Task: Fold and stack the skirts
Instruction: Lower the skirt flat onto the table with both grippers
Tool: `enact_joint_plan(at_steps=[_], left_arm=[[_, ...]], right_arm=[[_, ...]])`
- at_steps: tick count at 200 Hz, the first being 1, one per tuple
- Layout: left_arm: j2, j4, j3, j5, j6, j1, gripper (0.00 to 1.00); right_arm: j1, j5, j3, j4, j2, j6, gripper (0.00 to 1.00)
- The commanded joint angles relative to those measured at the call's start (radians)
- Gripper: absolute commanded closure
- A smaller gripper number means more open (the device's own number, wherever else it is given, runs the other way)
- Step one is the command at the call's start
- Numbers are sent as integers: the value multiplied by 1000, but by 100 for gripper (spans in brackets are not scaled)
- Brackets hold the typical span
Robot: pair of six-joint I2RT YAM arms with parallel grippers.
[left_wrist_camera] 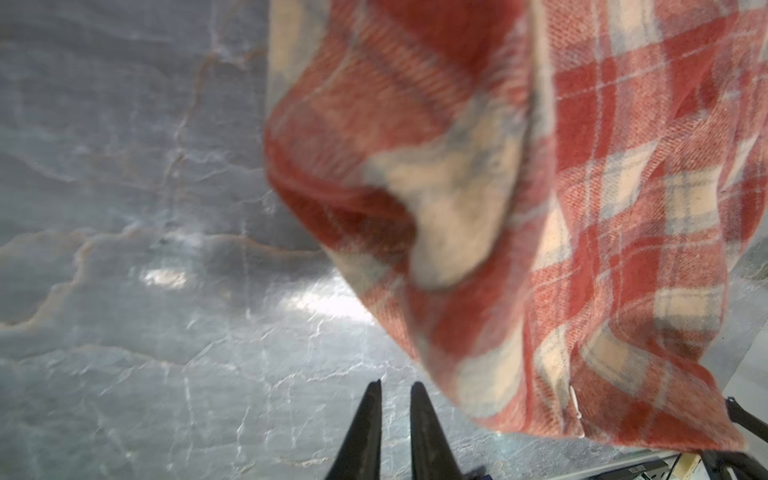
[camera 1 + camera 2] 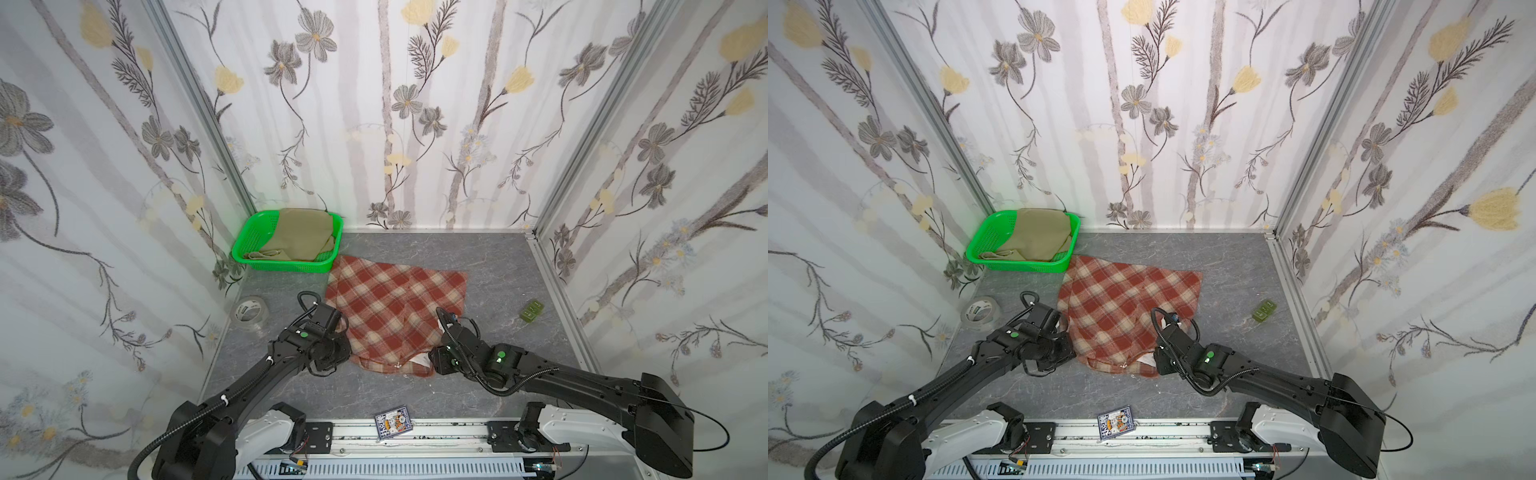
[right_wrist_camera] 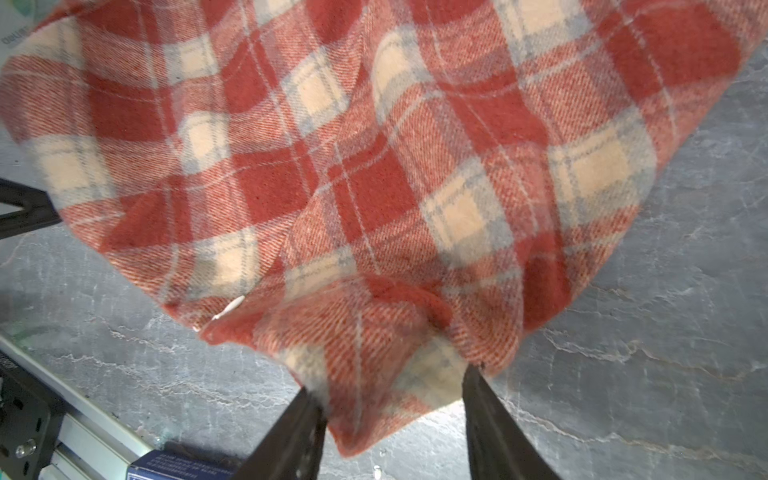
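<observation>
The plaid skirt [image 2: 395, 311] is lying spread across the middle of the grey table [image 2: 498, 266], its far corner reaching toward 11 o'clock, just beside the green basket [image 2: 249, 245]. The khaki skirt [image 2: 297, 232] is sitting crumpled inside that basket in the 10 o'clock corner. The right gripper [image 3: 390, 380] is working at the skirt's near edge, toward 5 o'clock. Its jaws are standing partway apart with a bunched corner of plaid in the gap, but the fingers [image 3: 482, 407] are not clamped on the cloth. The left gripper [image 1: 395, 388] is hanging at the skirt's 8 o'clock edge, its jaws drawn almost together with only a thin slit between them. It is gripping nothing, and the plaid is rising just beside it. A roll of tape [image 2: 249, 311] is resting at 9 o'clock, a small green block [image 2: 532, 309] at 3 o'clock and a card box [image 2: 392, 428] at 6 o'clock.
</observation>
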Motion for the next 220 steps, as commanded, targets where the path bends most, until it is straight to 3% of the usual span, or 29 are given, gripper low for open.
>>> enact_joint_plan(at_steps=[1,46,99,153,186,208,220], left_arm=[[72,107,27,-40,32,-3,81],[104,240,75,-181,42,-2,72],[173,308,58,-164,52,-2,67],[-9,207,-11,-99,13,-1,65],[-47,147,-43,-105,17,-2,81],[-39,139,-57,-81,24,-4,100],[-42,139,-66,-71,25,-5,100]], right_arm=[[0,-9,14,38,-11,3,47],[-4,16,-9,32,-51,32,47],[-16,25,-32,0,-64,56,42],[-14,24,-22,-6,-54,45,42],[-14,1,-5,12,-23,27,42],[-14,-5,9,12,-13,19,42],[-14,-5,12,14,-17,20,42]])
